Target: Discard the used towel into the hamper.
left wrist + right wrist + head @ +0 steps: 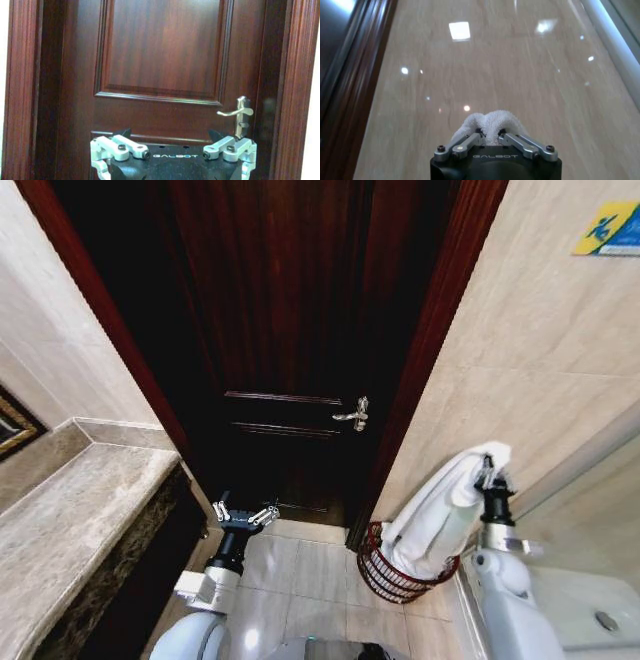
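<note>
Right gripper (487, 473) is raised at my right side, close to the beige tiled wall (540, 350), and it is clenched on the top fold of the white towel (440, 515). From the right wrist camera my fingers (467, 141) pinch a bunched hump of the terry cloth (492, 122) between them, with the glossy wall tile behind. The towel hangs down and to the left from the grip in one long drape. Its lower end reaches into the mouth of the hamper (385, 578), a dark reddish wire basket standing on the floor tiles (300, 575) at the foot of the wall, just beside the door frame (425, 360). Whether the cloth touches the basket bottom I cannot tell.

Left gripper (245, 517) is held low and forward at my left, facing the closed dark wooden door (290, 330). Its fingers are spread apart and hold nothing; the left wrist camera shows both finger links (120, 147) splayed wide before the door panel. The silver lever handle (354, 415) sits on the door's right edge, above and to the right of that gripper, apart from it. A marble countertop (70, 530) runs along my left.
</note>
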Motion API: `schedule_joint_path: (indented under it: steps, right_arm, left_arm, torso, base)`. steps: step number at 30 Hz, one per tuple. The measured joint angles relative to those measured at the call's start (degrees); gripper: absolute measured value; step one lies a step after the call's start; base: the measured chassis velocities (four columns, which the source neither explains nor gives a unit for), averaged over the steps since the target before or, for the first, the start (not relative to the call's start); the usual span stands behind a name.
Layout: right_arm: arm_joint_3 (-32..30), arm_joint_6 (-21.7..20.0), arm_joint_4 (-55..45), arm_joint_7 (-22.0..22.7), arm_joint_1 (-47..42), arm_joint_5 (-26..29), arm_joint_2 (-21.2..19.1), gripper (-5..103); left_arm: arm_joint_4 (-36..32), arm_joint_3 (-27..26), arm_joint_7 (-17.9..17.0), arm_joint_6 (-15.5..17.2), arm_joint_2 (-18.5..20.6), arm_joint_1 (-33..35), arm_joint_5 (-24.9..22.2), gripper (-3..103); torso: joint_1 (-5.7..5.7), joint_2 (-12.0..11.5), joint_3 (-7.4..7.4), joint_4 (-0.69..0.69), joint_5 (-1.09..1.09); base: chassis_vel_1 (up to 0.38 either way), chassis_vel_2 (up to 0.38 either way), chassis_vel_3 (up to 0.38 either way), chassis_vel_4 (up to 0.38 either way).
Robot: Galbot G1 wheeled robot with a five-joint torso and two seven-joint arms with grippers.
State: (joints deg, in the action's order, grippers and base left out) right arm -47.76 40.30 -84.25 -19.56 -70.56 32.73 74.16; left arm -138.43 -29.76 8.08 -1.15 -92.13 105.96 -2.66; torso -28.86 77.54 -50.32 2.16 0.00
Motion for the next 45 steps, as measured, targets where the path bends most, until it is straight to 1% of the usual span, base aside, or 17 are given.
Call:
schedule_joint_path:
  steps: [7, 12, 18, 22, 24, 26, 27, 28, 31, 34, 35, 36, 39, 40, 43, 44, 45]
  right_arm:
    - [1.9, 1.5, 7.7, -2.3, 0.9, 1.0, 0.4, 8]
    - [2.8, 3.0, 12.2, -3.1, 1.6, 1.0, 0.7, 8]
    - [4.9, 3.4, 15.2, -3.2, 1.1, 2.3, 1.6, 8]
    - [6.6, 2.8, 15.9, -3.2, 0.4, 3.7, 2.9, 8]
    - [7.6, 1.7, 16.6, -2.9, 0.6, 4.9, 4.3, 8]
    - [7.8, 1.2, 16.9, -2.7, 0.8, 5.4, 4.5, 8]
    - [7.9, 0.3, 17.8, -2.0, 1.7, 6.8, 4.8, 8]
    - [7.9, -0.3, 19.0, -1.4, 2.4, 7.8, 4.7, 8]
    - [7.9, -1.1, 21.6, -0.4, 3.5, 9.4, 3.9, 8]
    - [7.6, -4.4, 24.6, 3.7, 4.2, 12.4, 2.4, 8]
    - [7.6, -4.4, 24.6, 3.7, 4.2, 12.4, 2.4, 8]
    - [7.3, -5.5, 25.4, 4.9, 4.6, 12.9, 2.5, 8]
    - [6.6, -8.7, 27.4, 8.0, 5.7, 11.8, 3.2, 8]
    - [6.6, -8.7, 27.4, 8.0, 5.7, 11.8, 3.2, 8]
    - [6.6, -12.3, 29.8, 9.2, 6.2, 9.2, 3.5, 8]
    - [6.6, -12.3, 29.8, 9.2, 6.2, 9.2, 3.5, 8]
    - [6.7, -13.7, 31.0, 9.9, 6.3, 7.5, 3.6, 8]
  left_arm:
    - [0.0, 0.0, 0.0, 0.0, 0.0, 0.0, 0.0, 100]
    - [0.0, 0.0, 0.0, 0.0, 0.0, 0.0, 0.0, 100]
    - [0.0, 0.0, 0.0, 0.0, 0.0, 0.0, 0.0, 100]
    - [0.0, 0.0, 0.0, 0.0, 0.0, 0.0, 0.0, 100]
    - [0.0, 0.0, 0.0, 0.0, 0.0, 0.0, 0.0, 100]
    - [0.0, 0.0, 0.0, 0.0, 0.0, 0.0, 0.0, 100]
    - [0.0, 0.0, 0.0, 0.0, 0.0, 0.0, 0.0, 100]
    - [0.0, 0.0, 0.0, 0.0, 0.0, 0.0, 0.0, 100]
    - [0.0, 0.0, 0.0, 0.0, 0.0, 0.0, 0.0, 100]
    - [0.0, 0.0, 0.0, 0.0, 0.0, 0.0, 0.0, 100]
    - [0.0, 0.0, 0.0, 0.0, 0.0, 0.0, 0.0, 100]
    - [0.0, 0.0, 0.0, 0.0, 0.0, 0.0, 0.0, 100]
    - [0.0, 0.0, 0.0, 0.0, 0.0, 0.0, 0.0, 100]
    - [0.0, 0.0, 0.0, 0.0, 0.0, 0.0, 0.0, 100]
    - [0.0, 0.0, 0.0, 0.0, 0.0, 0.0, 0.0, 100]
    - [0.0, 0.0, 0.0, 0.0, 0.0, 0.0, 0.0, 100]
    - [0.0, 0.0, 0.0, 0.0, 0.0, 0.0, 0.0, 100]
  torso:
    - [0.00, 0.0, 0.00, 0.00, -0.01]
    - [0.00, 0.0, 0.00, 0.01, -0.01]
    - [0.00, 0.0, 0.00, 0.00, -0.01]
    - [0.00, 0.0, 0.00, 0.00, -0.01]
    - [0.01, 0.0, 0.00, 0.00, -0.01]
    - [0.01, 0.0, 0.00, 0.00, 0.00]
    - [0.00, 0.0, 0.00, 0.00, 0.01]
    - [0.00, 0.0, 0.01, 0.02, -0.02]
    - [0.00, 0.0, 0.00, 0.02, 0.01]
    - [0.00, 0.0, 0.00, -0.01, -0.02]
    - [0.00, 0.0, 0.00, -0.01, -0.02]
    - [0.00, 0.0, 0.00, -0.01, -0.01]
    - [0.00, 0.0, 0.00, 0.01, 0.00]
    - [0.00, 0.0, 0.00, 0.01, 0.00]
    - [0.00, 0.0, 0.00, 0.01, -0.01]
    - [0.00, 0.0, 0.00, 0.01, -0.01]
    - [0.00, 0.0, 0.00, 0.01, -0.01]
  base:
    - [0.000, 0.000, 0.000, 0.000]
    - [0.000, 0.000, 0.000, 0.000]
    - [0.000, 0.000, 0.000, 0.000]
    - [0.000, 0.000, 0.000, 0.000]
    - [0.000, 0.000, 0.000, 0.000]
    - [0.000, 0.000, 0.000, 0.000]
    - [0.000, 0.000, 0.000, 0.000]
    - [0.000, 0.000, 0.000, 0.000]
    - [0.000, 0.000, 0.000, 0.000]
    - [0.000, 0.000, 0.000, 0.000]
    - [0.000, 0.000, 0.000, 0.000]
    - [0.000, 0.000, 0.000, 0.000]
    - [0.000, 0.000, 0.000, 0.000]
    - [0.000, 0.000, 0.000, 0.000]
    - [0.000, 0.000, 0.000, 0.000]
    - [0.000, 0.000, 0.000, 0.000]
    - [0.000, 0.000, 0.000, 0.000]
